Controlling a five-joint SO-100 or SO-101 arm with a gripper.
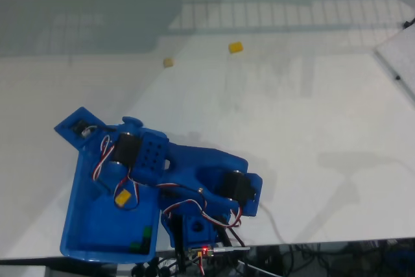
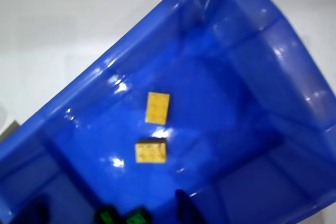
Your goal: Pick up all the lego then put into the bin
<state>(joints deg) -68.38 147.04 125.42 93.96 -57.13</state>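
Observation:
The blue bin (image 1: 84, 235) sits at the lower left of the fixed view, with the blue arm folded over it. My gripper (image 1: 76, 129) hangs above the bin's far end; its blue jaws blend into the bin, but they are open; whether they are moving is unclear. Looking down from the wrist, two yellow lego bricks (image 2: 158, 107) (image 2: 151, 151) lie on the floor of the bin (image 2: 273, 61). One of these yellow bricks (image 1: 123, 196) shows under the arm's wires. A third yellow brick (image 1: 235, 47) and the tan brick (image 1: 168, 62) lie on the white table far behind.
Small green pieces (image 1: 144, 238) (image 2: 122, 216) rest at the bin's near end beside dark shapes (image 2: 184, 208). The arm's base (image 1: 198, 235) stands at the table's front edge. A white board (image 1: 399, 63) lies at the right edge.

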